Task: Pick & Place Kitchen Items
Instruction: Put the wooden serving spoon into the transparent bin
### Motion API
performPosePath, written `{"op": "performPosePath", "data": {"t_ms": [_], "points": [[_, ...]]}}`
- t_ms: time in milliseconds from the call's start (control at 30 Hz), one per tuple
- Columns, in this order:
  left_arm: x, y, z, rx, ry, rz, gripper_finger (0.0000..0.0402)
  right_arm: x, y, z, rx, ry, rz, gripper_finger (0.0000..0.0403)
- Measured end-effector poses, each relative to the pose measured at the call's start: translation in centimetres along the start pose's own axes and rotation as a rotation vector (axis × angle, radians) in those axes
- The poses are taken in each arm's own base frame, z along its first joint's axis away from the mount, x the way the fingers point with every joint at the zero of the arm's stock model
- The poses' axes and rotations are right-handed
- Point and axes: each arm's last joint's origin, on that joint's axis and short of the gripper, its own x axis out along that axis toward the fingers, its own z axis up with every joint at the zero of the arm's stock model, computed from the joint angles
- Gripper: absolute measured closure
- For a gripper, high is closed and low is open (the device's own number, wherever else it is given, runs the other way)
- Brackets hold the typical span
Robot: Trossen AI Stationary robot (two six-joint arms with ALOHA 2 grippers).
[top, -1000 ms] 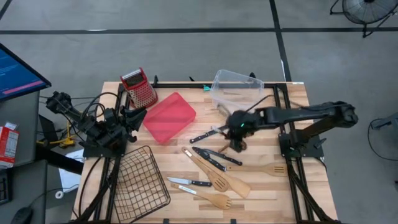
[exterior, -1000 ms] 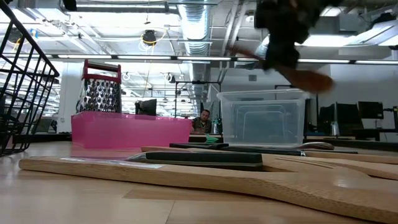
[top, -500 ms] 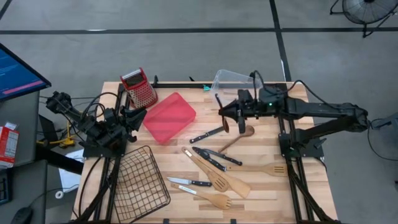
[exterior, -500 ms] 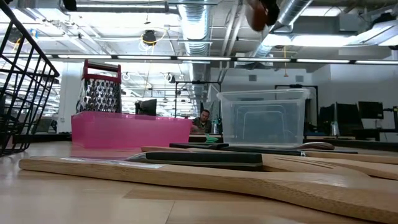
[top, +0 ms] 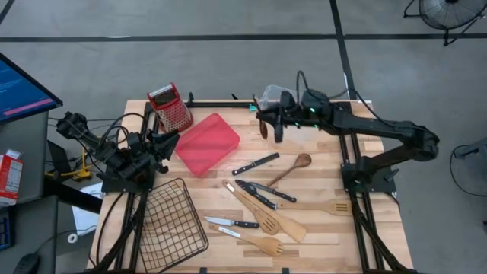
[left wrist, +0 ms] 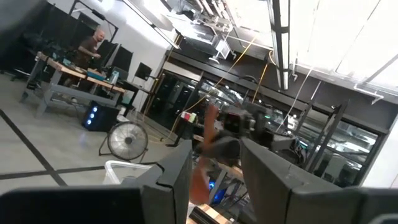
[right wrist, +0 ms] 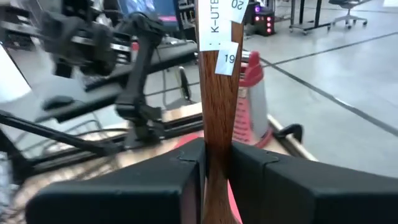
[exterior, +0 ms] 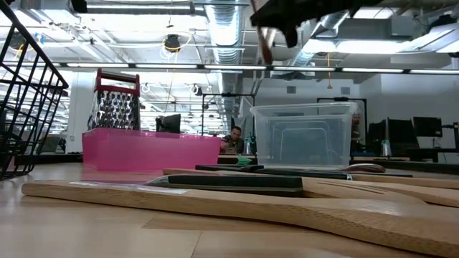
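Note:
My right gripper (top: 272, 122) hangs high by the near-left corner of the clear bin (top: 293, 99), shut on a dark wooden utensil (top: 263, 126) with white labels. On the table lie black-handled knives (top: 255, 164) (top: 232, 223), light wooden turners (top: 266, 217) (top: 327, 205) and a wooden spoon (top: 293, 169), all flat on the wood. My left gripper (top: 163, 141) waits at the table's left edge, open, nothing between its fingers (left wrist: 177, 180). My right gripper pinches the dark utensil's handle (right wrist: 217, 124) between its two fingers (right wrist: 186, 168), below the white labels. The fingers come nearly level from the table's right and lie across the handle. The utensil is lifted clear and stands close to upright (exterior: 264, 39).
A red tray (top: 207, 142) and a red-topped grater (top: 171, 109) stand at the far left. A black wire basket (top: 171, 221) lies at the near left. Bare wood shows between the tray and the bin.
My right gripper has risen and swung from above the loose utensils toward the far edge and the left, ending beside the clear bin. It has tipped from pointing down to nearly level, carrying the dark utensil, which turned with it. The spoon stays on the table.

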Motion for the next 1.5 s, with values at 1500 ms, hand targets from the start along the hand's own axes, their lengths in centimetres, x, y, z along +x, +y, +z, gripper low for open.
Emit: {"op": "performPosePath", "data": {"t_ms": [1500], "points": [[0.0, 0.4, -0.1, 0.012, 0.024, 0.137, 0.0284, -1.3, -14.9, -10.6, 0.023, 0.731, -0.353, 0.0349]]}}
